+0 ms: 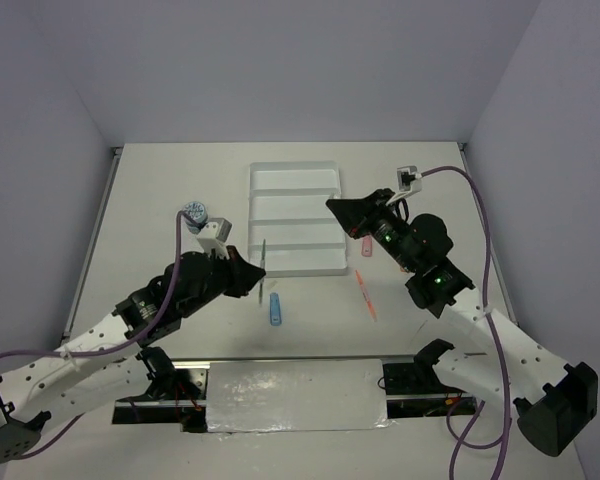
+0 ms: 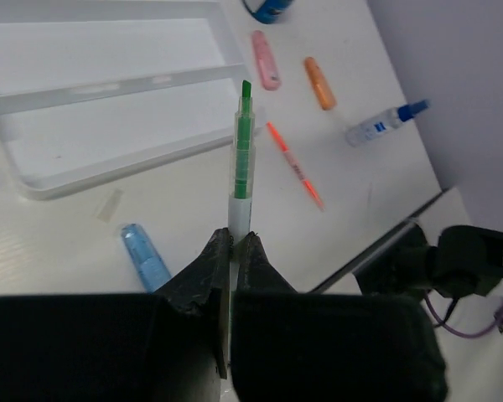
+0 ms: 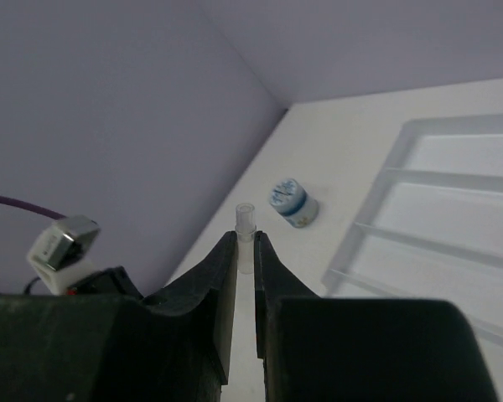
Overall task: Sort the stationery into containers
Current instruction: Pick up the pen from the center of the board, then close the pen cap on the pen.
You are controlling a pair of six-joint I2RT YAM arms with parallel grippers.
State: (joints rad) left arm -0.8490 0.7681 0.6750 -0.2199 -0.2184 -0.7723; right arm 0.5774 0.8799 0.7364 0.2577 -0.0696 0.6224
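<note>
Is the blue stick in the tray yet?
No, the blue stick lies on the table, outside the tray and apart from its outer wall.

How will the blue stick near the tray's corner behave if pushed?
The blue stick looks rounded and smooth, so it will probably roll sideways. It seems short, rigid and light, likely sliding easily on the smooth white table.
</note>
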